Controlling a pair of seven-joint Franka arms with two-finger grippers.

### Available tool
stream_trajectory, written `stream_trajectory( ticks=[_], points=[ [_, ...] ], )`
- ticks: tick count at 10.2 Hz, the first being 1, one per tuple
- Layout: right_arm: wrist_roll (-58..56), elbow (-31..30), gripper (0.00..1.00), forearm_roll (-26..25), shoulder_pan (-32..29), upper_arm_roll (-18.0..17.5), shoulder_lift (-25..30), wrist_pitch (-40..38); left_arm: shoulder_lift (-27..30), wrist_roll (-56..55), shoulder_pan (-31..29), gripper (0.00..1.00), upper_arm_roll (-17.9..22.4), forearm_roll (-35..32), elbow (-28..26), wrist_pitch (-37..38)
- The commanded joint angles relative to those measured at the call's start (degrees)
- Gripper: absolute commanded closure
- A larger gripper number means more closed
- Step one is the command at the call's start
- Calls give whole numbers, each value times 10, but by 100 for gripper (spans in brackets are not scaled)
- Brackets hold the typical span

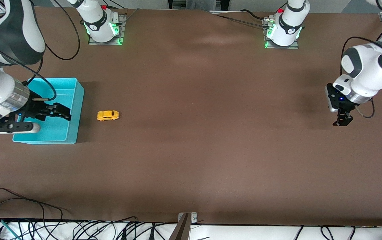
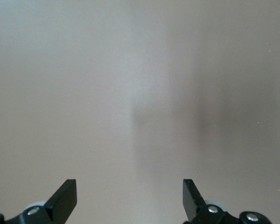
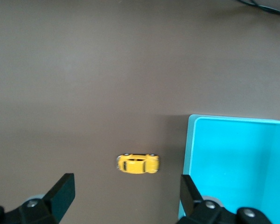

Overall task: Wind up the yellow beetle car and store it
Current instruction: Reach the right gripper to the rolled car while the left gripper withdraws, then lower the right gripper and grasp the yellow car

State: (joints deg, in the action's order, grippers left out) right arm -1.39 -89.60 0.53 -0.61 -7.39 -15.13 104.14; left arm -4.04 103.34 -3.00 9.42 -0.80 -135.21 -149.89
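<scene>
Yellow beetle car (image 1: 108, 115) lies lengthwise along the bench (image 1: 211, 150) just beside the turquoise bin (image 1: 77, 110) — right pincer (image 1: 65, 113), spread wide over that bin, hangs far closer than the equally spread left pincer (image 1: 343, 120).

Left end effector (image 1: 342, 120): fingers spread, pointing down, raised over bare surface (image 1: 211, 133).
Right end effector (image 1: 61, 112): fingers spread, raised.

My right arm covers part of the turquoise bin (image 1: 72, 100), hiding the corner of its floor farthest from the yellow beetle car (image 1: 108, 115). In my right wrist view the bin (image 3: 238, 158) is cut off by the picture's edge, and the car (image 3: 138, 164) beside it is sharp, its windows distinct.
</scene>
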Motion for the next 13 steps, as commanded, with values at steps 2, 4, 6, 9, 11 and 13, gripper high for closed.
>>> stream_trajectory(
  ticks=[2,4,6,9,11,13],
  points=[
    [-122,-66,0,12,11,-10,5,11,98,13,12,0,-2,21,80,169],
    [-207,-112,0,12,11,-11,5,48,94,-36,18,0,-1,19,150,230],
    [-294,-148,0,11,10,-11,6,93,94,-122,18,0,0,19,219,308],
    [-457,-213,0,12,7,-5,7,176,94,-326,31,0,-5,4,335,487],
    [-572,-239,0,12,5,1,5,187,84,-436,42,0,-13,-2,400,572],
    [-640,-258,0,10,5,8,4,183,70,-622,44,0,-32,-2,448,632]
  ],
)
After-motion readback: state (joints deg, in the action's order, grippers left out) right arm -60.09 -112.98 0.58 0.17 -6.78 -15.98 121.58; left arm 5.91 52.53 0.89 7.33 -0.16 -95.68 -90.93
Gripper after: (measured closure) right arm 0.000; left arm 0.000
